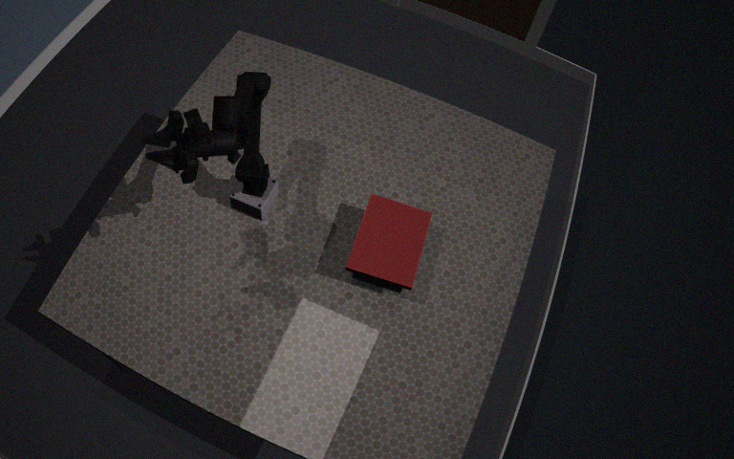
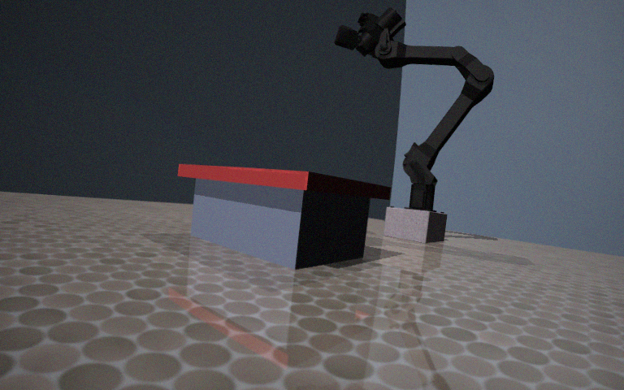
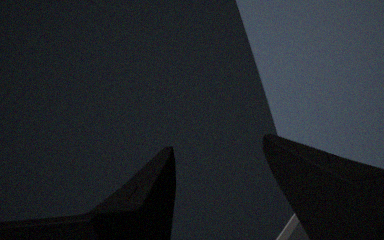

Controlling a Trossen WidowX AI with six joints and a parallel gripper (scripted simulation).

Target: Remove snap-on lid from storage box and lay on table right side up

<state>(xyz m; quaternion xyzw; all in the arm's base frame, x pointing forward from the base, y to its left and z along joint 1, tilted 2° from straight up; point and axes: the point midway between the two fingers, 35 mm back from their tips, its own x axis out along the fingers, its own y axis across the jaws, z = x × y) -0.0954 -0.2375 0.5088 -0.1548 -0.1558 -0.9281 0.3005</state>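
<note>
The storage box (image 1: 377,280) (image 2: 246,225) stands on the table, grey-blue on its lit side and black on its shaded side. The red lid (image 1: 389,240) (image 2: 244,176) lies flat on top of it, with its edges reaching out past the walls. My gripper (image 1: 144,148) (image 3: 218,148) is open and empty, with its two dark fingers apart. It is high in the air at the far left in the top view, well away from the box and pointing away from it. In the exterior view the fingers are hard to make out. The wrist view shows only walls beyond the fingertips.
The arm's pale base block (image 1: 270,193) (image 2: 405,224) stands on the table (image 1: 460,346) (image 2: 27,257) to the left of the box in the top view. A bright patch of light (image 1: 313,357) falls near the table's lower edge. The glossy top mirrors the box and lid.
</note>
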